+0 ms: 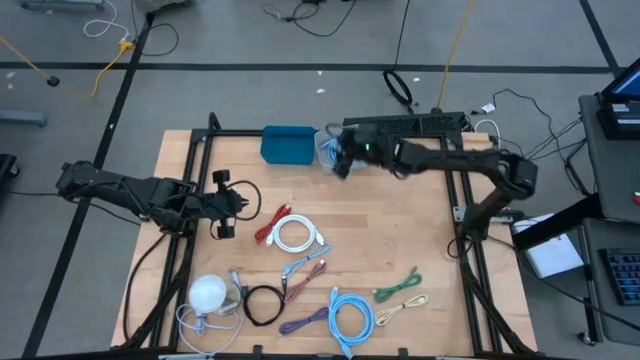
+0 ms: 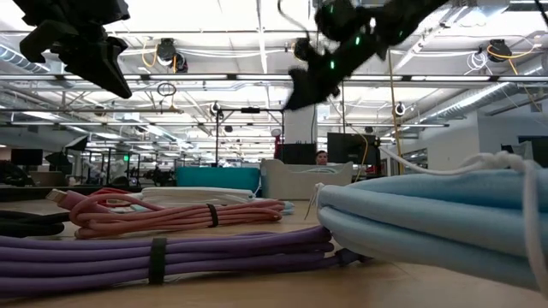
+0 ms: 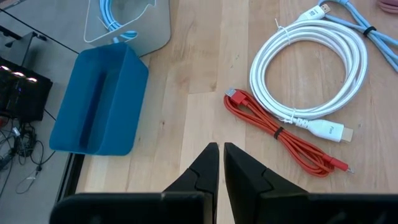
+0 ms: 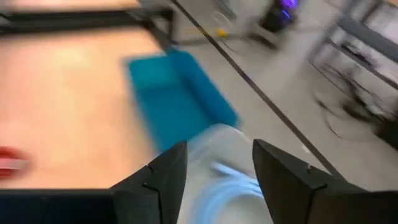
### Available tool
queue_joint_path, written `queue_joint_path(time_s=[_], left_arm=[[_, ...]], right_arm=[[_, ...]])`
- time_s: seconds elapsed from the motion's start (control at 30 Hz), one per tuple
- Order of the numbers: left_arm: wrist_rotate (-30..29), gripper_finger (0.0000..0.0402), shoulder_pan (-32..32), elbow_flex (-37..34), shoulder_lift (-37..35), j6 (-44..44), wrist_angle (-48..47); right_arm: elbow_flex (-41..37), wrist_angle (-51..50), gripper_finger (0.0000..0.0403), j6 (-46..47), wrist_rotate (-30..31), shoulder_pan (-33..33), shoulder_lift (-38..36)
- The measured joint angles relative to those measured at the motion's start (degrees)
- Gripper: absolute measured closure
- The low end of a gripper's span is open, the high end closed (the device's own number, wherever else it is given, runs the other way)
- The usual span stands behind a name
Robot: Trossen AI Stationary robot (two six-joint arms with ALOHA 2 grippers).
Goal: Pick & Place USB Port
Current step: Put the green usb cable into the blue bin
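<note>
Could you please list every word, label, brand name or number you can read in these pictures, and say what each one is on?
There is no readable text in any view.
The blue bin, the clear bin beside it, the white cable and the red cable show no labels or print.
Monitor screens in the room behind the table are too small to read.

Light blue USB cable coiled inside clear bin, beside blue bin, table's far edge
</note>
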Motion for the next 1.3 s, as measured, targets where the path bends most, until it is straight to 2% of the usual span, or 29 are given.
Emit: queue_joint_path(time_s=[0.13, 0.3, 0.5, 0.67, 0.87, 0.93, 1.13, 1.3], left_arm=[[0.02, 0.0371, 0.0, 0.01, -0.01, 0.0, 0.0], [0.25, 0.0371, 0.0, -0.01, 0.0, -0.22, 0.0], [3.44, 0.0371, 0.04, 0.01, 0.0, -2.28, 1.84], [6.78, 0.0371, 0.0, -0.01, 0.08, -6.65, 6.03], [12.43, 0.0371, -1.02, -0.01, 2.38, -6.36, 11.29], [13.31, 0.0371, -1.89, -0.01, 3.94, -6.15, 12.81], [13.29, 0.0371, -4.12, -0.01, 10.79, -3.96, 16.64], [13.29, 0.0371, -4.48, -0.04, 17.7, 0.12, 20.09]], right_arm=[[-0.07, -4.68, 0.0219, 2.21, 1.2, 10.36, -2.37], [-0.14, -11.38, 0.021, 5.66, 12.57, 23.12, -2.27], [-1.07, -15.28, 0.0207, 13.34, 23.43, 33.37, -2.33], [-3.16, -15.31, 0.0206, 19.11, 23.99, 38.52, -2.33], [-8.98, -12.78, 0.0207, 27.25, 23.97, 40.56, -2.33], [-11.25, -10.96, 0.0208, 29.48, 22.51, 40.52, -2.33], [-17.97, -9.95, 0.0208, 40.17, 4.04, 41.1, -2.31], [-18.79, -9.74, 0.0207, 46.52, -4.39, 46.14, -2.31]])
